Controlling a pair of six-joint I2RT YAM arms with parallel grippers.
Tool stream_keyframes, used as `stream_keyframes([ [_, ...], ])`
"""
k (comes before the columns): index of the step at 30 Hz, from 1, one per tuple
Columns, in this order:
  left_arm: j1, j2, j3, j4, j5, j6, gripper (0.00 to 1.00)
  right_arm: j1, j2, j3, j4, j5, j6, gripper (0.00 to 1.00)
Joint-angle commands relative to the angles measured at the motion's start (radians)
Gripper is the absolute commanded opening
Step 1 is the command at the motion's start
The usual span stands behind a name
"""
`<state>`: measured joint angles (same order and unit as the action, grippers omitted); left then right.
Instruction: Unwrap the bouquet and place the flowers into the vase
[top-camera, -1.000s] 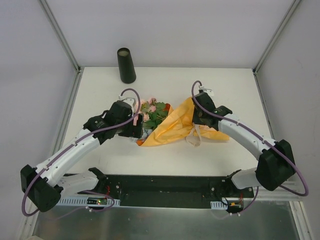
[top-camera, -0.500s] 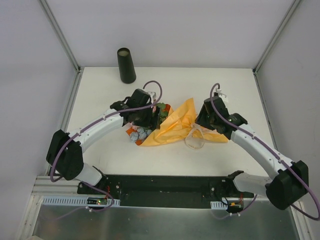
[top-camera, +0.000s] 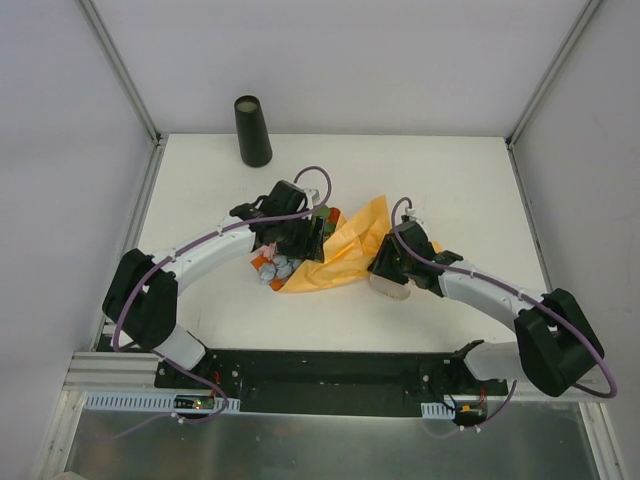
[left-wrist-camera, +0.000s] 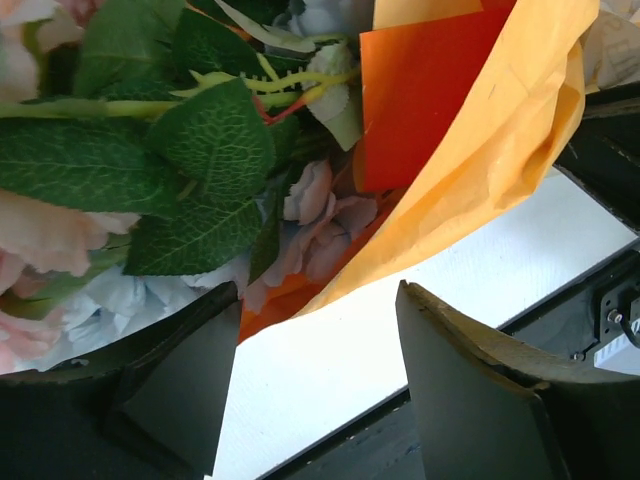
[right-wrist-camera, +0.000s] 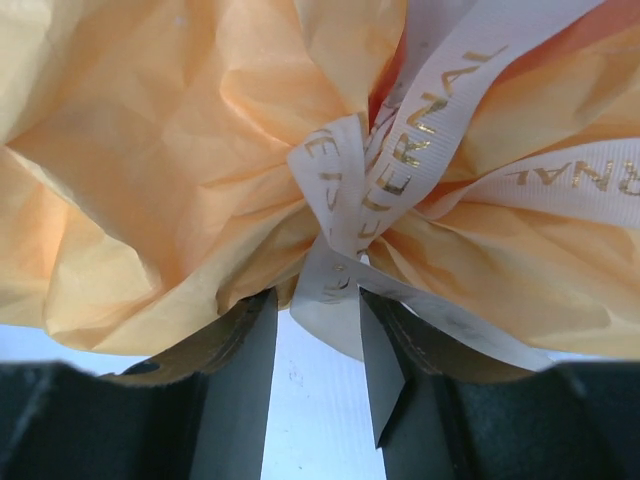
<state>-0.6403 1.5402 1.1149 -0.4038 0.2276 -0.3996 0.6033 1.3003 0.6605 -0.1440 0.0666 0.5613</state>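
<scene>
**Overhead and wrist views, bouquet on the desk.** The vase (top-camera: 252, 130) stands upright at the far edge of the desk (top-camera: 200, 200). The bouquet (top-camera: 345, 250) lies on its side, well apart from the vase, nearer the arm bases and off to the vase's right in the overhead view. Its orange paper (left-wrist-camera: 500, 130) is crumpled and gathered at the ribbon knot. The flowers (top-camera: 275, 268) and green leaves (left-wrist-camera: 210, 140) spill out at the end nearer the vase.

The left end effector (left-wrist-camera: 315, 310) hangs low over that flower end. Its jaws are partly apart with only bare desk showing between them, and blossoms lie against the outer side of one finger. It holds nothing.

The right end effector (right-wrist-camera: 318, 300) sits at the end of the bouquet farther from the vase, just below the knot of the cream ribbon (right-wrist-camera: 400, 170). Its jaws are parted, and a loose ribbon tail hangs into the gap without being pinched.
</scene>
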Motion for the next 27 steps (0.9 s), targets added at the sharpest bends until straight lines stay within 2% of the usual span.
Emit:
stream_keyframes([
  [1, 0.002, 0.015, -0.013, 0.031, 0.035, 0.018, 0.64, 0.029, 0.027, -0.009, 0.139, 0.044, 0.006, 0.45],
  [5, 0.002, 0.024, -0.015, 0.043, 0.056, 0.018, 0.56, 0.042, 0.062, -0.013, 0.139, 0.078, -0.003, 0.44],
  [9, 0.002, 0.034, -0.01, 0.045, 0.064, 0.013, 0.42, 0.056, 0.077, -0.021, 0.172, 0.082, -0.001, 0.36],
  [12, 0.004, 0.034, -0.015, 0.043, 0.021, -0.007, 0.28, 0.056, 0.068, -0.021, 0.175, 0.088, -0.006, 0.26],
  [15, 0.004, 0.028, -0.023, 0.04, -0.01, -0.034, 0.18, 0.056, 0.057, -0.018, 0.17, 0.107, -0.018, 0.14],
  [18, 0.01, 0.023, -0.029, 0.031, -0.014, -0.054, 0.01, 0.056, 0.041, -0.004, 0.149, 0.124, -0.034, 0.01],
  [27, 0.017, -0.015, -0.052, -0.01, -0.103, -0.082, 0.0, 0.055, -0.094, 0.117, -0.101, 0.206, -0.072, 0.0],
])
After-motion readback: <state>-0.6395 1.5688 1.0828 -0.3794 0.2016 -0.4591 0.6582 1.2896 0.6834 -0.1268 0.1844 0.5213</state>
